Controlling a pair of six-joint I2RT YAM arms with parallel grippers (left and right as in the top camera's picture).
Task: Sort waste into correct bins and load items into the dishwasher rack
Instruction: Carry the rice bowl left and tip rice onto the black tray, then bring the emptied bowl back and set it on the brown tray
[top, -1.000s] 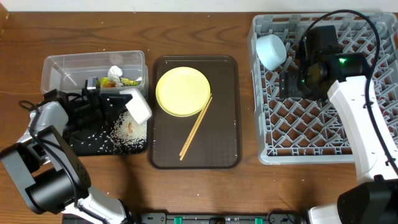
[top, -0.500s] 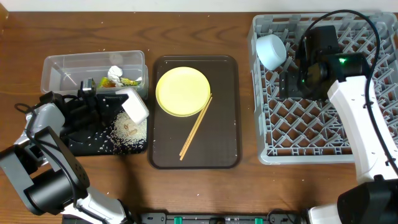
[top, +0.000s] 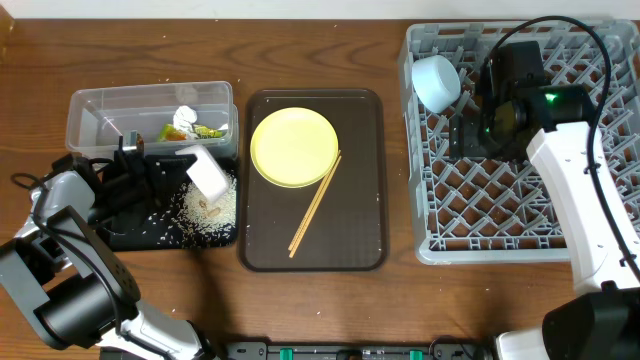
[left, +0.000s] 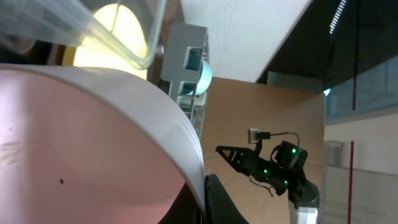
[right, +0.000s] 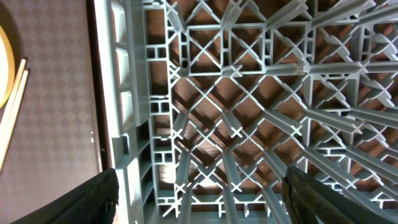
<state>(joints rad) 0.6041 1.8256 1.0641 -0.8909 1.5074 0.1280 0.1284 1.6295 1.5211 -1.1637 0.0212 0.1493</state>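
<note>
While my left gripper (top: 180, 168) is clamped on a smooth white bowl (top: 208, 172), that bowl hangs tipped on its side over the shallow black tray (top: 130, 236). Loose white rice (top: 205, 208) lies there in one heap with stray grains around it.

Just behind the tray stands one clear box (top: 150, 95), rectangular with rounded corners. It holds one green-and-orange wrapper (top: 207, 131) and one crumpled white scrap (top: 184, 116).

To the right, a dark brown serving tray (top: 360, 230) carries one round yellow plate (top: 294, 147). Two thin wooden chopsticks (top: 316, 203) lie slanted beside the plate, touching its edge.

Farther right sits the square grey rack (top: 520, 225), an open lattice with upright pegs. One light blue bowl (top: 436, 82) rests on its side in the rack's far left corner. My right gripper (top: 465, 135) hovers over the rack with its fingers spread apart, holding nothing.

Only the left wrist camera shows the white bowl's curved wall up close, filling the lower left of the picture. Only the right wrist camera shows the serving tray's fine diamond texture.
</note>
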